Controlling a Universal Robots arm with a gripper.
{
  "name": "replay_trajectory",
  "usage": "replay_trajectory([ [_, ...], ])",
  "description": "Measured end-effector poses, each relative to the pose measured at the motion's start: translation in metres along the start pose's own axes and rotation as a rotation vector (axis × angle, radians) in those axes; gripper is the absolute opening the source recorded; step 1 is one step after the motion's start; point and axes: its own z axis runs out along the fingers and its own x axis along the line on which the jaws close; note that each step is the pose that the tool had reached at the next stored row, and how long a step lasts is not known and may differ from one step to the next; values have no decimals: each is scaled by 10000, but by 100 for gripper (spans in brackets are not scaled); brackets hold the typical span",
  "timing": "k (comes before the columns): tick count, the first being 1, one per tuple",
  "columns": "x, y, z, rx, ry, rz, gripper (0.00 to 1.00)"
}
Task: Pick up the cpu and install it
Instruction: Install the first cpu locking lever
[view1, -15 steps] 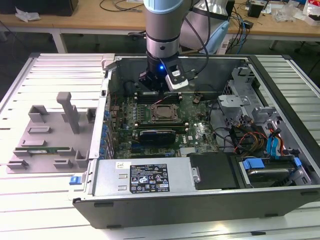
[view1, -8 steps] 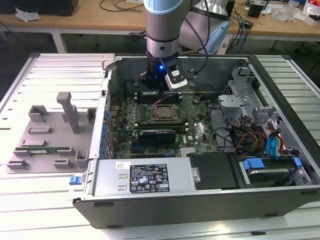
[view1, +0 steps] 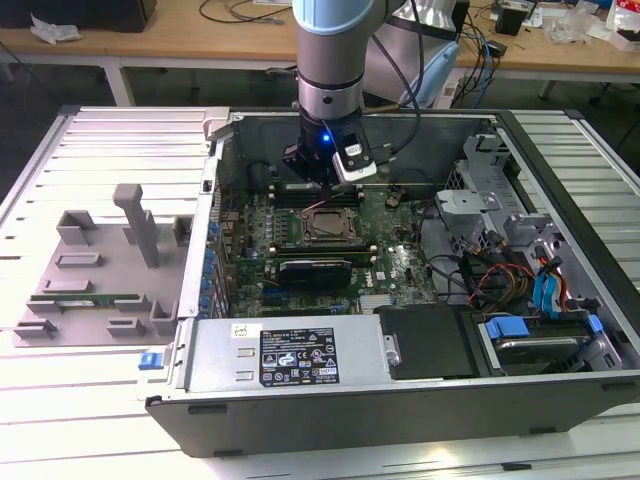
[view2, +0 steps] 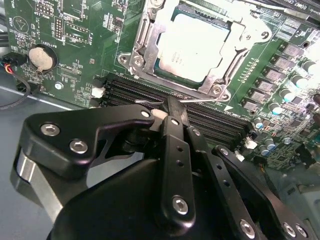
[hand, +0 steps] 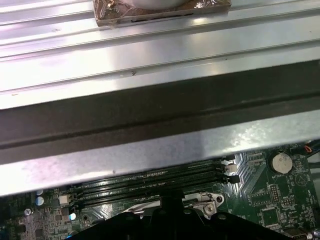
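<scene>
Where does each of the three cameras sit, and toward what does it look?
Exterior view: off the arm, above, looking down into the open computer case; the arm and gripper show.
Second wrist view: on the arm, looking past the black gripper at the cpu in its socket.
First wrist view: on the arm, facing the case wall.
Both wrist views share the memory slots.

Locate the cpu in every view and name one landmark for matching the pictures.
Exterior view: the cpu lies in the socket at the middle of the green board, inside the open case.
Second wrist view: the cpu sits within the metal socket frame, beyond the black memory slots.
First wrist view: a corner of the socket frame adjoins the slots.
Shared landmark: the black memory slots beside the socket.
</scene>
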Motion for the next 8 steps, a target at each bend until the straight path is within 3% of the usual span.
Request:
replay_trajectory([
  [8,0,-3,20,6,-11,82,11],
])
